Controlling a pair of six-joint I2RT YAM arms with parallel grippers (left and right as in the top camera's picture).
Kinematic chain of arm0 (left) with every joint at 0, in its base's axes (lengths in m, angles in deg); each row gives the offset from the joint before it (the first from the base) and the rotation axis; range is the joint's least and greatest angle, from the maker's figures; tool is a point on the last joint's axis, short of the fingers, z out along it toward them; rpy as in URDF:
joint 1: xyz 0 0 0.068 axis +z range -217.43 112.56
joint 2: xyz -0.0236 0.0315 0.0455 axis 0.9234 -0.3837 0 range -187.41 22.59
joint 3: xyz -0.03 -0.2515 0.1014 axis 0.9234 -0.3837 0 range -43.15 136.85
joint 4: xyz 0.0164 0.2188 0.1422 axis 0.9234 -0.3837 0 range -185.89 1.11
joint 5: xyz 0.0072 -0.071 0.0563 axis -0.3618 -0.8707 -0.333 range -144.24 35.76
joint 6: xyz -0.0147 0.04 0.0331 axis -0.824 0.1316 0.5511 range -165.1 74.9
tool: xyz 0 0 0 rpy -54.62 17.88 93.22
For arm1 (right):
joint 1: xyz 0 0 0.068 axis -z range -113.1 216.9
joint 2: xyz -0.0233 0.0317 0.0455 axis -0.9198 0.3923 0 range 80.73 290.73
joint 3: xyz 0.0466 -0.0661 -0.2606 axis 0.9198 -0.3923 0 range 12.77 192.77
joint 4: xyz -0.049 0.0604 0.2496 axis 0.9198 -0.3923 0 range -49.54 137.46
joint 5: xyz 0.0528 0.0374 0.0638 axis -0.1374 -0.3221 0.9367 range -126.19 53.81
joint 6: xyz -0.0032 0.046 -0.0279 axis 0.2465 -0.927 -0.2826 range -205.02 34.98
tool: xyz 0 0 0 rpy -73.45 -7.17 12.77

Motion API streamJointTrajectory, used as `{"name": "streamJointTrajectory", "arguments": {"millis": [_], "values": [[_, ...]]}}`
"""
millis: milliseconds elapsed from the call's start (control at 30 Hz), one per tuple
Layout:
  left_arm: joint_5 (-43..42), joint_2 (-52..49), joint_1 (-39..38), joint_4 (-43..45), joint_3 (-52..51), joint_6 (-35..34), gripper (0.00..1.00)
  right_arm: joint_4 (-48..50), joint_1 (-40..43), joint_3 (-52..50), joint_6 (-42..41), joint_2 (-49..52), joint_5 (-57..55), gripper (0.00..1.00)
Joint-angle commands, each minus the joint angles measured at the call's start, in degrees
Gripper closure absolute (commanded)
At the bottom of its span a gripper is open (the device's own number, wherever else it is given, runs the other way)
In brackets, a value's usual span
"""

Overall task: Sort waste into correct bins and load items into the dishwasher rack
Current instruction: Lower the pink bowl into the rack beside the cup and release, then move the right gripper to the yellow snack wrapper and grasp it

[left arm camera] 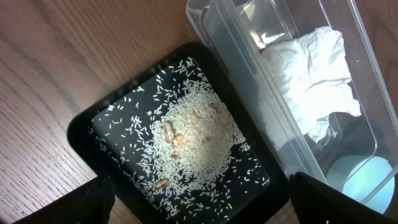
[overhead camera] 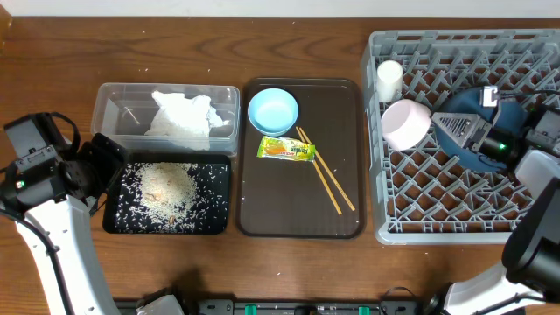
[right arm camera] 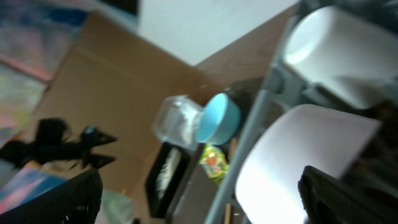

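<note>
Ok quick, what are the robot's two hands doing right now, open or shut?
Left end effector: open, holding nothing.
Right end effector: open, holding nothing.

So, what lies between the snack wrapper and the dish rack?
The overhead view shows the chopsticks there, slanted on the brown tray, close by the wrapper; toward the rack, bare tray.

On my left I see napkin (overhead camera: 184, 114) in tub (overhead camera: 109, 105), rice (overhead camera: 166, 188) in shallow tray (overhead camera: 112, 223) before it, bowl (overhead camera: 273, 110), wrapper (overhead camera: 285, 150), chopsticks (overhead camera: 328, 179) on serving tray (overhead camera: 350, 219) mid-table, rack (overhead camera: 385, 227) right
</note>
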Motion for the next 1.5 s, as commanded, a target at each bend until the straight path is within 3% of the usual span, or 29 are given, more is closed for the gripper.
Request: {"name": "streamJointTrajectory", "arguments": {"millis": [0, 333, 533, 667, 800, 1000, 1233, 1333, 1467], "values": [[0.33, 0.0, 0.26, -0.09, 1.03, 0.31, 0.08, 0.17, 0.9, 0.04, -5.14, -5.14, -9.27, 0.01], [0.33, -0.02, 0.24, -0.09, 1.03, 0.31, 0.08, -3.8, -9.35, 0.09, -7.52, -25.27, -29.03, 0.01], [0.33, 0.0, 0.24, -0.11, 1.03, 0.31, 0.08, -11.06, -27.45, 0.09, -2.95, -32.44, -54.9, 0.01], [0.33, -0.02, 0.24, -0.11, 1.03, 0.31, 0.08, -12.31, -42.75, 0.15, -0.2, -31.32, -73.75, 0.01], [0.33, 0.0, 0.26, -0.11, 1.03, 0.31, 0.08, -12.83, -54.21, 2.19, 1.51, -26.56, -82.93, 0.01], [0.33, 0.0, 0.26, -0.09, 1.03, 0.33, 0.08, -25.68, -63.39, 15.19, 4.35, -14.32, -91.95, 0.01], [0.33, 0.0, 0.24, -0.11, 1.03, 0.31, 0.08, -44.3, -64.78, 32.63, 4.63, -1.66, -92.19, 0.01], [0.33, 0.0, 0.24, -0.11, 1.03, 0.31, 0.08, -46.66, -64.74, 33.16, 5.03, 0.85, -89.13, 0.01], [0.33, 0.0, 0.24, -0.11, 1.03, 0.31, 0.08, -46.53, -64.98, 32.5, 11.82, 4.22, -77.68, 0.01]]}}
